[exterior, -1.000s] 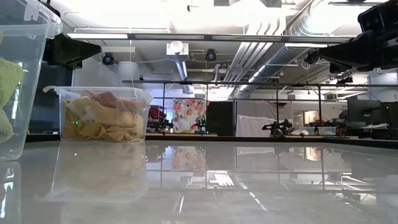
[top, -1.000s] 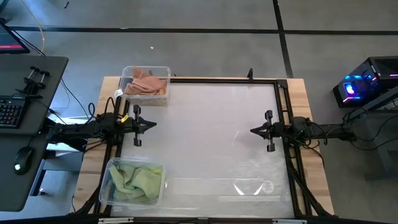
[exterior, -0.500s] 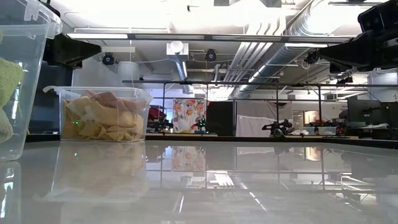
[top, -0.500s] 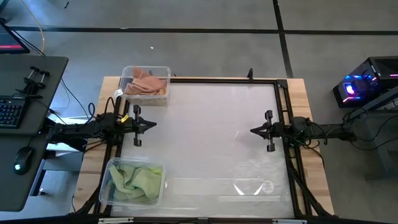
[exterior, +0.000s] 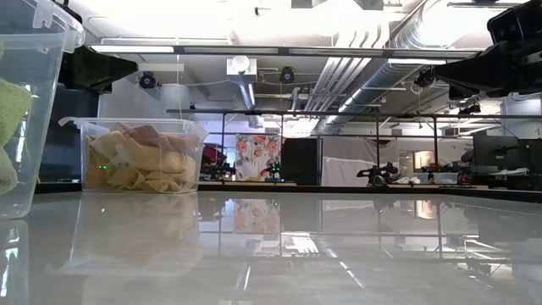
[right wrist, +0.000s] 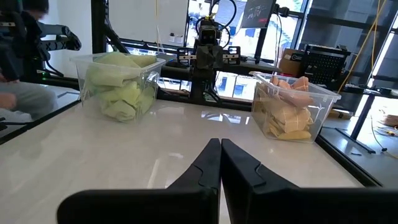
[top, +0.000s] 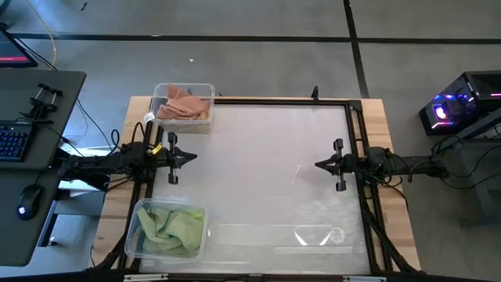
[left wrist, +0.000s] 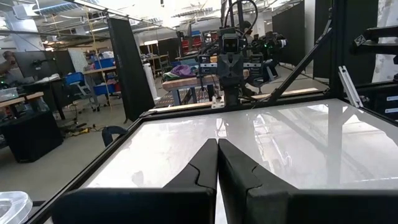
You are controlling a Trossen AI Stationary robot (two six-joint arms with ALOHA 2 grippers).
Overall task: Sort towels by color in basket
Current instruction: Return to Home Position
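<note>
Light green towels (top: 171,227) fill a clear bin (top: 141,210) at the table's near left corner. Salmon pink and mustard yellow towels (top: 183,106) lie in a second clear bin (top: 205,88) at the far left corner; both bins show again in the right wrist view, the green towels (right wrist: 118,87) and the pink and yellow towels (right wrist: 287,109). My left gripper (top: 194,156) is shut and hangs level over the table's left edge, between the two bins. My right gripper (top: 318,164) is shut and hangs level over the right edge. Neither holds anything.
A glossy white table top (top: 266,180) in a black frame lies between the arms. A desk with keyboard and mouse (top: 23,157) stands left of the table, and a computer case (top: 462,106) to the right. A person (right wrist: 18,68) sits beyond the table in the right wrist view.
</note>
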